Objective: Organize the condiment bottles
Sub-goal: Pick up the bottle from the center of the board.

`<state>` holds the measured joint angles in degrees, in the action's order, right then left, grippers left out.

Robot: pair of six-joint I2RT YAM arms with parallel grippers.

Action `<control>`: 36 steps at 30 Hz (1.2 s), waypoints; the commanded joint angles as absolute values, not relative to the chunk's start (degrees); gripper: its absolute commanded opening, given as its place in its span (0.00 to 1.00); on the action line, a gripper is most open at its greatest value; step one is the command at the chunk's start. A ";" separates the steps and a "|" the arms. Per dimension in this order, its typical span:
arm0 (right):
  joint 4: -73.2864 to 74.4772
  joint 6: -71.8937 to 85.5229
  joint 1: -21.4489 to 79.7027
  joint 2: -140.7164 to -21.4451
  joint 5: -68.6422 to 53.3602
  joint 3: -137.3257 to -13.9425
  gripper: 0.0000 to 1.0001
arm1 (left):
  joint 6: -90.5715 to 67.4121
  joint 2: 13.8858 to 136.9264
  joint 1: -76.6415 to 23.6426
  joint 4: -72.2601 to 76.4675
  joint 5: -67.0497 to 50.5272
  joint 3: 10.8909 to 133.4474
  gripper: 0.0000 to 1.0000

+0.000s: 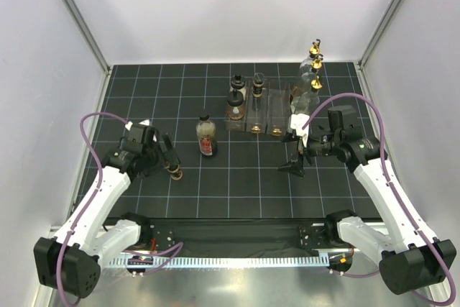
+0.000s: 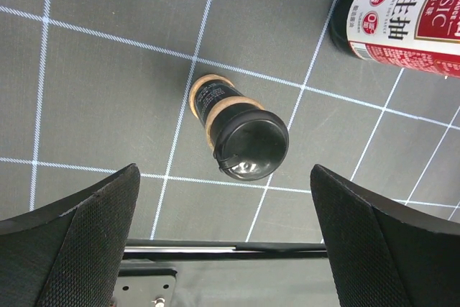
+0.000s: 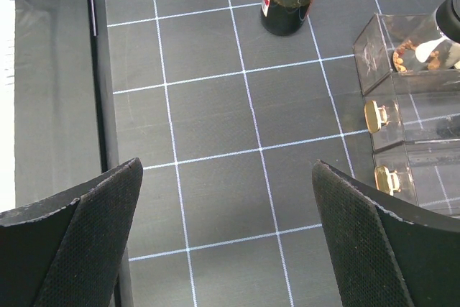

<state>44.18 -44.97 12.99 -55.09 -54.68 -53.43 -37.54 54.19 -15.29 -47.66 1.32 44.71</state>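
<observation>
Only left wrist view shows red-labelled bottle [image 2: 402, 16] lettering; left gripper [image 2: 224, 170] spread.

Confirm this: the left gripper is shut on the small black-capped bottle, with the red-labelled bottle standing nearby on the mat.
Not quite. The left gripper is open, not shut: the black-capped bottle stands free in the gap between its two sides, touching neither. The left wrist view shows this. The rest holds: the red-labelled bottle stands nearby on the mat.
</observation>
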 commanded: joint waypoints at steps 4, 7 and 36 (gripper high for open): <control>43.07 -46.41 12.83 -54.49 -56.07 -53.53 1.00 | -39.46 56.16 -17.49 -46.59 0.70 44.38 0.97; 43.15 -46.50 12.83 -54.40 -56.16 -53.52 1.00 | -39.81 57.56 -18.81 -46.06 1.75 44.65 0.97; 44.12 -47.55 12.92 -54.49 -56.08 -53.53 1.00 | -38.76 69.08 -24.43 -43.51 10.46 48.60 0.88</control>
